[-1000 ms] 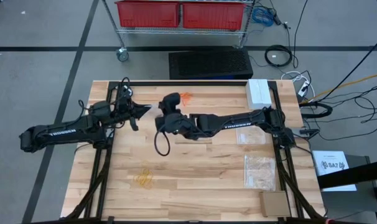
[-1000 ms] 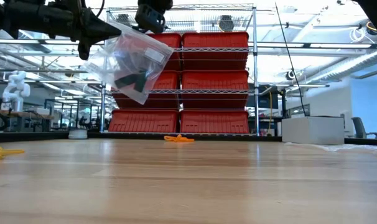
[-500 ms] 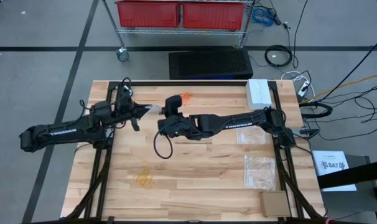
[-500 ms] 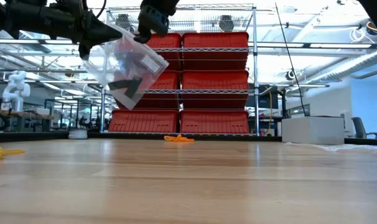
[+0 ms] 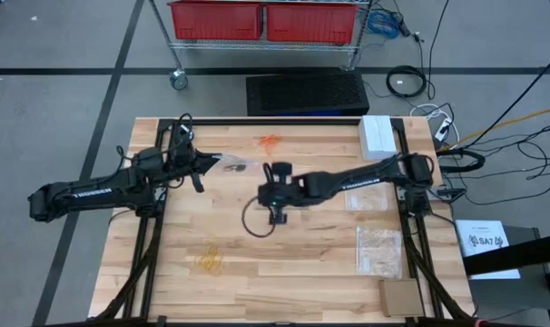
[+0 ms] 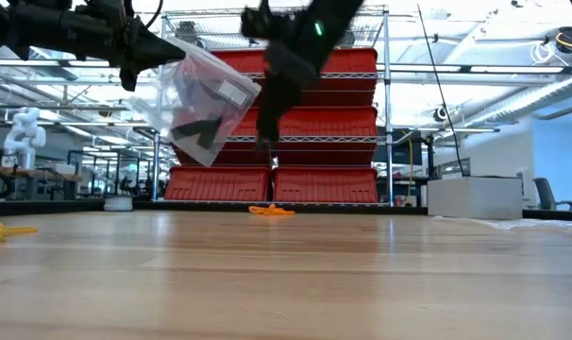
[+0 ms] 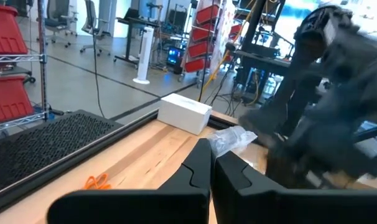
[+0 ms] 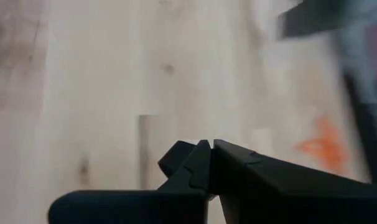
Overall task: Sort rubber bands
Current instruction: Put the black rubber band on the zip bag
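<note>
1. Room: red bins (image 6: pixel 324 123) on a wire rack behind the table; black mat (image 5: pixel 307 93) on the floor between rack and table.
2. Wooden table (image 5: pixel 284 272): white box (image 5: pixel 378 134) at its far right corner, two flat clear bags (image 5: pixel 378 247) along its right side, brown card (image 5: pixel 400 296) at its near right corner.
3. Left gripper (image 5: pixel 208 162), over the table's far left part, is clamped on the top edge of a clear bag (image 6: pixel 199 106), hanging in the air with black rubber bands (image 6: pixel 193 127) inside.
4. Right gripper (image 5: pixel 277 215) is over the table's middle, fingers pressed together, holding nothing visible.
5. Orange rubber bands (image 5: pixel 270 143) lie near the table's far edge; pale yellow rubber bands (image 5: pixel 210 262) lie near its front left.
6. Step, my guess: black cluster bagged, next colour to fetch. Do it well: keep the bag pinched and mouth up, lower the right fingers straight onto one cluster, pinch all loops.
</note>
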Available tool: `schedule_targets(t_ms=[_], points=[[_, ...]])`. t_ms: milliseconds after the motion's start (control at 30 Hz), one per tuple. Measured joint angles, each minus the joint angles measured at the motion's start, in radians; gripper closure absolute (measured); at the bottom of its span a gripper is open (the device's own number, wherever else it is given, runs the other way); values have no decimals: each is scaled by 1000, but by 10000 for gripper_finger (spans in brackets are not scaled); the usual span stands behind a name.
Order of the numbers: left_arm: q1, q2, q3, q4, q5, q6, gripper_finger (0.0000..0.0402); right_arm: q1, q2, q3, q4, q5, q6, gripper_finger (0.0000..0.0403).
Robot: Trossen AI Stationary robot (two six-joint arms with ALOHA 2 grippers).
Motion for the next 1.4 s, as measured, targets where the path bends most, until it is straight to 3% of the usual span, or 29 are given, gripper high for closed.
schedule_targets(t_ms=[233, 400, 533, 733, 867, 967, 1133, 1233, 1400], points=[[0, 0, 0, 0, 2, 6, 401, -44, -105, -377, 483, -44, 179, 403], [0, 0, 0, 3, 2, 8, 401, -72, -105, -513, 628, -46, 296, 398], [0, 0, 0, 4, 2, 8, 401, -77, -102, -533, 619, -48, 308, 361], [0, 2, 0, 3, 2, 8, 401, -74, -102, -498, 588, -97, 230, 262], [0, 2, 0, 3, 2, 9, 401, -74, -102, -434, 471, -96, 143, 197], [0, 2, 0, 1, 2, 8, 401, -76, -102, -378, 347, -98, 166, 162], [0, 2, 0, 0, 2, 9, 401, -93, -102, -360, 260, -137, 309, 146], [0, 2, 0, 0, 2, 28, 401, -57, -86, -360, 265, -132, 230, 149], [0, 2, 0, 0, 2, 28, 401, 28, -44, -361, 334, -25, 153, 161]])
